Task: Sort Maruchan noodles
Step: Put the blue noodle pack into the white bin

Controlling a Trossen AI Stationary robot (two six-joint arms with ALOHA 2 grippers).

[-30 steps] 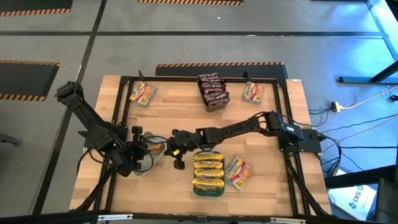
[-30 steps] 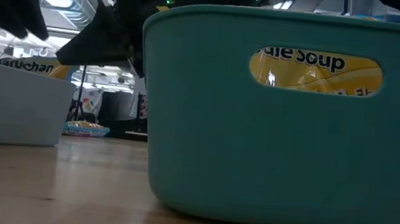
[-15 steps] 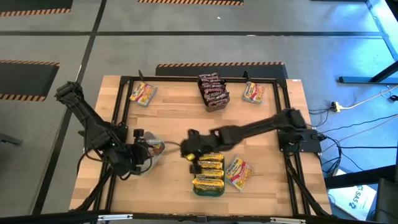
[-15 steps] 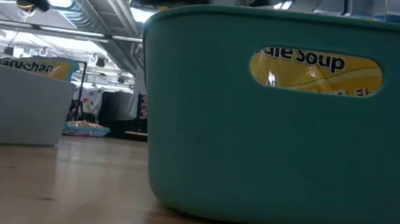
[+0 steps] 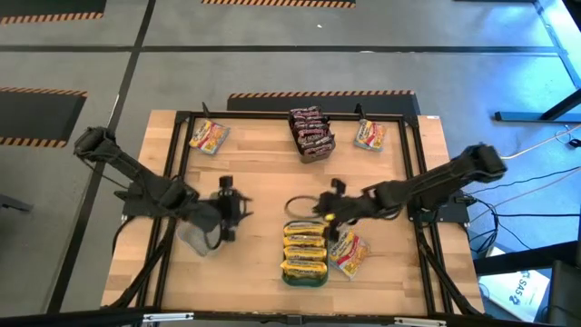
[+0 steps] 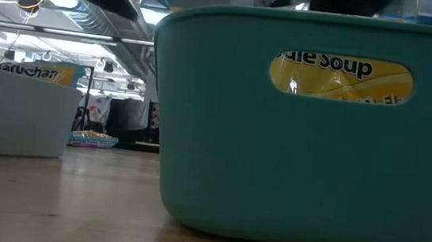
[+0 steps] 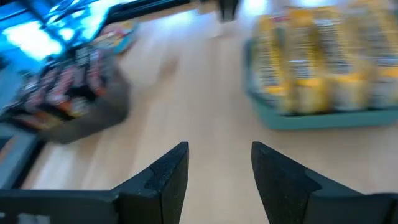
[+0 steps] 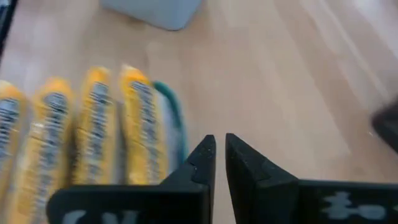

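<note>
Several yellow noodle packets [image 5: 304, 247] stand on edge in a teal tray [image 5: 304, 283], also seen in the right wrist view [image 8: 93, 124]. Maroon-black packets [image 5: 310, 132] fill a grey tray at the far edge. Orange-red packets lie flat on the table at the far left [image 5: 209, 136], the far right [image 5: 369, 134] and beside the teal tray [image 5: 348, 252]. My left gripper [image 5: 231, 207] is open and empty [image 7: 217, 165], just right of a pale grey tray [image 5: 195, 241]. My right gripper [image 5: 329, 213] hovers at the teal tray's far end, fingers all but shut [image 8: 220, 154], holding nothing.
A black frame [image 5: 182, 116] borders the table. In the low view the teal tray's wall [image 6: 309, 146] fills the foreground. The pale grey tray [image 6: 10, 113] stands at its left with a packet's edge [image 6: 42, 72] sticking out above the rim. Bare wood lies between the trays.
My right gripper has drawn back from beside the pale grey tray toward the table's right and now hovers at the teal tray's far end. My left gripper has moved from over the pale tray a little toward the right. Both arms have mostly left the low view.
</note>
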